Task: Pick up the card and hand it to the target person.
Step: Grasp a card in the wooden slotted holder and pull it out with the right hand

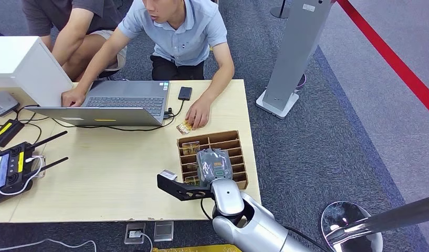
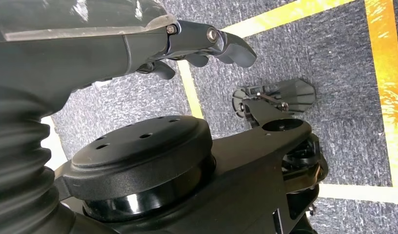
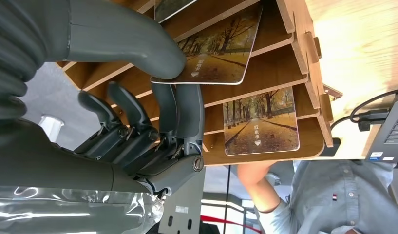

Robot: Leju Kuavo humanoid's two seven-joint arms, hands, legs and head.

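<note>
A wooden card rack [image 1: 238,152] stands at the table's right edge, with picture cards in its slots. My right hand [image 1: 214,165] reaches down into it. In the right wrist view the thumb [image 3: 138,46] lies on an autumn-tree card [image 3: 218,56] and the fingers [image 3: 184,109] close from the other side, pinching it in its slot. A second card [image 3: 261,122] sits one slot over. A person in a light blue shirt [image 1: 183,37] crouches across the table, one hand [image 1: 198,112] resting beside a loose card [image 1: 184,126]. My left hand [image 2: 206,41] hangs over the floor, holding nothing.
An open laptop [image 1: 117,100], a phone [image 1: 185,93] and cables lie at the table's far side. A black remote controller [image 1: 10,170] and a white box [image 1: 23,65] sit at the left. A second person [image 1: 75,26] sits behind the white box. A grey pillar stand [image 1: 293,58] is at the right.
</note>
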